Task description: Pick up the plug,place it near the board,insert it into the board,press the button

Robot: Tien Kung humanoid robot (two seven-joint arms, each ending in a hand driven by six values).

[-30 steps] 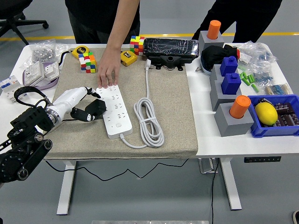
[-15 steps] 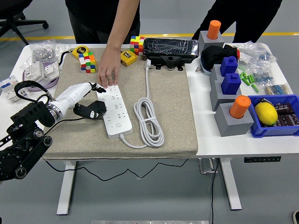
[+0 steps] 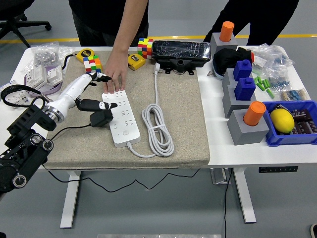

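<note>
1. Trouble is most likely at the plug (image 3: pixel 101 119) — it lies on the beige mat (image 3: pixel 183 114), touching the left side of the white power strip (image 3: pixel 120 117), and the left hand (image 3: pixel 84 94) does not grip it. The fingers are spread wide; one dark-tipped finger (image 3: pixel 106 105) reaches over the strip above the plug, the others point right, toward a person's hand.

2. Judged from this, a push with open fingers could tip or slide the plug away from the sockets instead of seating it, since nothing pinches it.

3. A person's hand (image 3: pixel 115 74) presses on the far end of the strip, and the robot's raised fingers are just beside it — a further sweep could bump that hand, or shove the strip if the hold lets go.

4. The plug's thin black cord (image 3: pixel 59 130) runs toward the mat's left edge under the arm; it could drag the plug back.

5. Against the frame a second ago: the fingers were then curled around the plug, low on the mat; now they have opened and lifted toward the far edge. The plug has shifted only slightly. The person's hand has stayed.

6. No right arm shows.
</note>
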